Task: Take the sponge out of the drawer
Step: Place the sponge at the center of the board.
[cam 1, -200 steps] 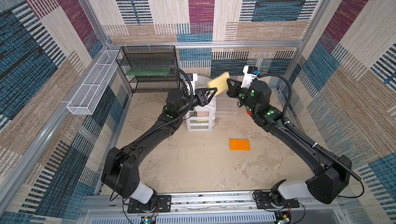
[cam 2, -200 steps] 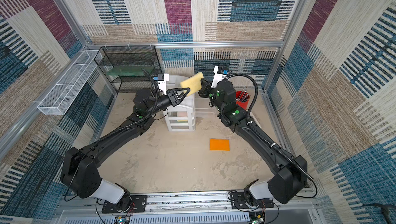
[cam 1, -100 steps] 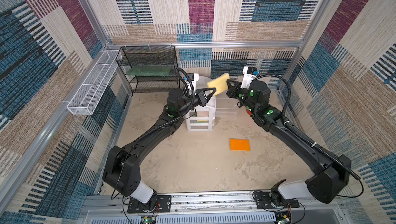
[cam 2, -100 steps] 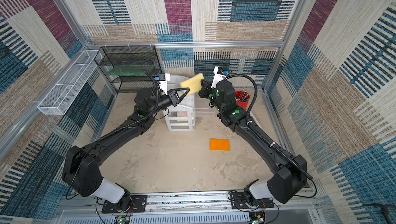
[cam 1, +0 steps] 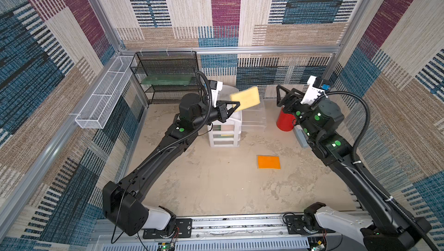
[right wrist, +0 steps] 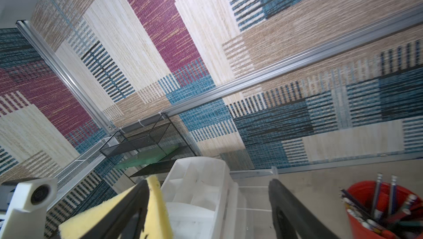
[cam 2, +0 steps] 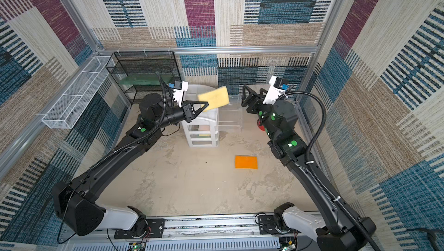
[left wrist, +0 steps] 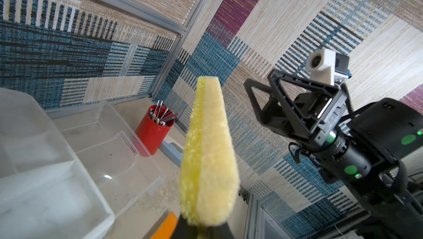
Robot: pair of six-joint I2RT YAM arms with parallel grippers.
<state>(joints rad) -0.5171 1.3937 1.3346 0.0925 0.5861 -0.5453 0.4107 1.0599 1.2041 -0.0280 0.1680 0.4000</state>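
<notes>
- We found the left claw [cam 1: 236, 105] clamped shut on one corner of the yellow sponge [cam 1: 245, 98], near the centre in both top views; the sponge [cam 2: 214, 99] stood up in the air, tilted, above the drawer tower.
- The right claw [cam 1: 278, 96] stood apart from the sponge, right of centre, jaws spread wide and holding nothing; the left wrist view showed it [left wrist: 263, 93] at right with a clear gap to the sponge [left wrist: 209, 157].
- The white drawer tower [cam 1: 224, 133] sat on the floor at mid-frame, below the sponge. A clear drawer [cam 1: 254, 117] stuck out from its right side; in the left wrist view that drawer [left wrist: 109, 144] looked bare inside.
- An orange pad [cam 1: 269, 162] lay flat on the floor, lower right of the tower, well apart from both claws.
- A red cup [cam 1: 284, 121] of pencils stood beneath the right arm.
- A black mesh shelf [cam 1: 165, 74] stood in the upper left, against the back wall.
</notes>
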